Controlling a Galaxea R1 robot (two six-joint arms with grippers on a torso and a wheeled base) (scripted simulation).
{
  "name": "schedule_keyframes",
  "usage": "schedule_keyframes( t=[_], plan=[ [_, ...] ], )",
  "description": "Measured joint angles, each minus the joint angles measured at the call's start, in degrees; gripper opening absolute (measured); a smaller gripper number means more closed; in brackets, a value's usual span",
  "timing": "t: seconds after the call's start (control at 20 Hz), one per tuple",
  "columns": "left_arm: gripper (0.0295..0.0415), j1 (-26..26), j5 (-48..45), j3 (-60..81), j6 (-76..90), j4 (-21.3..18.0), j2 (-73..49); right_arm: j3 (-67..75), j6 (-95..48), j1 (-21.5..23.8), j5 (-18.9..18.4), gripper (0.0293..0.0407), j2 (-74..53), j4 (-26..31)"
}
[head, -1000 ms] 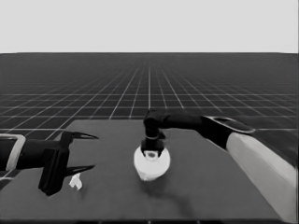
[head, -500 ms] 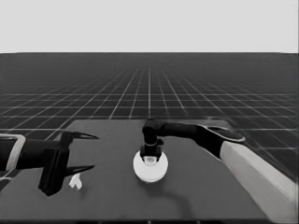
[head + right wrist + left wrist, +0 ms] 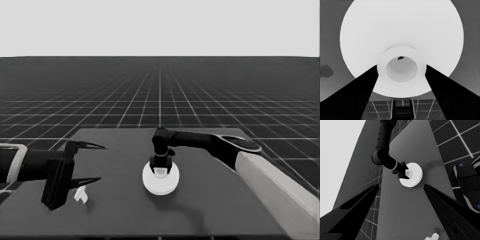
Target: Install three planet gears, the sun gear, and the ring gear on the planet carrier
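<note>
Head: right gripper point(image 3: 161, 169) over larger round part point(image 3: 160, 179) mid-table, fingers straddling its raised hub. Left gripper point(image 3: 82, 162) parked at left end, jaws apart, thin white piece point(image 3: 81, 195) beneath, not held.
Left wrist: same part point(image 3: 412, 175) lies flat.
Right wrist: fingers point(image 3: 362, 92) flank hub point(image 3: 401, 68), looks clamped. Keep it level, press straight down.

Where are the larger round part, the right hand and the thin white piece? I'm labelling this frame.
larger round part point(image 3: 161, 186), head view, its flat rim.
right hand point(image 3: 161, 167), head view, between its fingertips.
thin white piece point(image 3: 81, 195), head view, its middle.
</note>
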Motion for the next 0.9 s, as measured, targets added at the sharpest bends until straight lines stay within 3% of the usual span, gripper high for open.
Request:
schedule_keyframes(
  t=[0.9],
  plan=[
    [0.0385,0.00,0.00,0.00,0.00,0.00,0.00,-0.10,8.98,-0.51,-0.02,0.0348,-0.16,0.02]
  ],
)
